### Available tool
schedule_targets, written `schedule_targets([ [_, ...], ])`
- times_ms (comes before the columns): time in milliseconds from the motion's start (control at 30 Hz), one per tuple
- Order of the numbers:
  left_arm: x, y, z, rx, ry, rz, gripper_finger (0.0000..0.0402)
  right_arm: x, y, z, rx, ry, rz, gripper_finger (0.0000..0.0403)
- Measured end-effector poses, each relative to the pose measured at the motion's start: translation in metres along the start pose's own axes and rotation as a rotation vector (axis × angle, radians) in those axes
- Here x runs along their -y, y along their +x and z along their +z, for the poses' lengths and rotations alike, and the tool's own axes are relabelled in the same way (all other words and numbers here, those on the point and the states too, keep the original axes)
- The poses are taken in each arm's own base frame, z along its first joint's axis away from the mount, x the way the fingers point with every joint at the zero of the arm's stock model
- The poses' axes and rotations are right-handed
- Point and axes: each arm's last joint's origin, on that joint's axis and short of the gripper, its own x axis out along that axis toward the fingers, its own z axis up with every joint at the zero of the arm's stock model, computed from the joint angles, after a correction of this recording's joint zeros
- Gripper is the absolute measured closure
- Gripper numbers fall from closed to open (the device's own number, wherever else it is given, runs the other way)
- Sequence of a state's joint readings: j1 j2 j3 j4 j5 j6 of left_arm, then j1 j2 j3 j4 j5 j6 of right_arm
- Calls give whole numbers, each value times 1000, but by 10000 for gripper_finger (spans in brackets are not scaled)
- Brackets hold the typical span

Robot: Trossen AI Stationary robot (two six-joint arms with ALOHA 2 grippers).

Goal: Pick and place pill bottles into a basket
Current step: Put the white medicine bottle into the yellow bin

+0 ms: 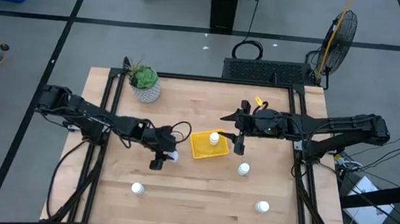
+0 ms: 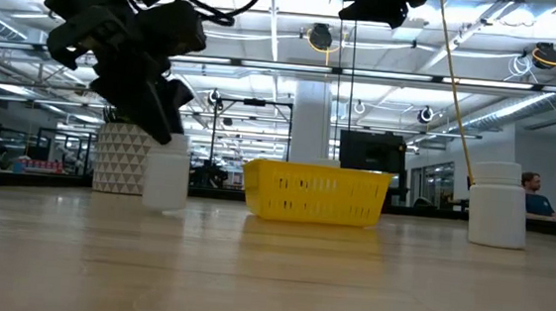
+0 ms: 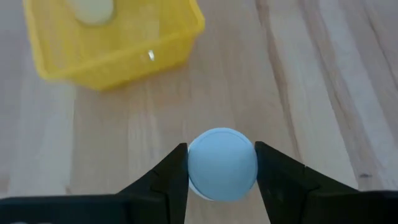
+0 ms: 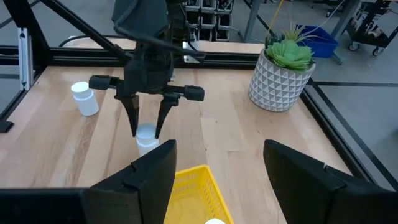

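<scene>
Bottle [image 3: 222, 164] sat between my left gripper's [image 3: 222, 180] two dark fingers [image 3: 168, 183], upright on the wood, its round cap flush against both pads. I could not tell whether the fingers were truly clamped on it or only touching. Just ahead of that gripper lay the yellow basket [image 1: 200, 150] with one pill bottle [image 1: 214, 138] already inside. My right gripper [image 1: 240, 139] hovered at the basket's far side, fingers parted and holding nothing. Farther out, three more bottles stood loose on the table [image 1: 192, 198]: one [image 1: 244, 169] near the basket beneath the right arm, one [image 1: 262, 206] towards the front edge, and one [image 1: 136, 188] in front of my left arm. A potted plant [image 1: 144, 82] stood at the back corner.
</scene>
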State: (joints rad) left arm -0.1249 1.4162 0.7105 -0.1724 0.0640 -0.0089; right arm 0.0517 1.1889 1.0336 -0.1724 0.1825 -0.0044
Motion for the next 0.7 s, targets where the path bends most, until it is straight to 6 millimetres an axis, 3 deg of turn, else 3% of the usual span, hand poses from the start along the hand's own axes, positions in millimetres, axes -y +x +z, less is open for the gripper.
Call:
schedule_targets([
  [333, -3, -3, 20, 212, 137, 32, 243, 0, -2, 2, 18, -3, -1, 170],
  [700, -21, -8, 22, 237, 147, 30, 243, 5, -27, 12, 99, 6, -6, 170],
])
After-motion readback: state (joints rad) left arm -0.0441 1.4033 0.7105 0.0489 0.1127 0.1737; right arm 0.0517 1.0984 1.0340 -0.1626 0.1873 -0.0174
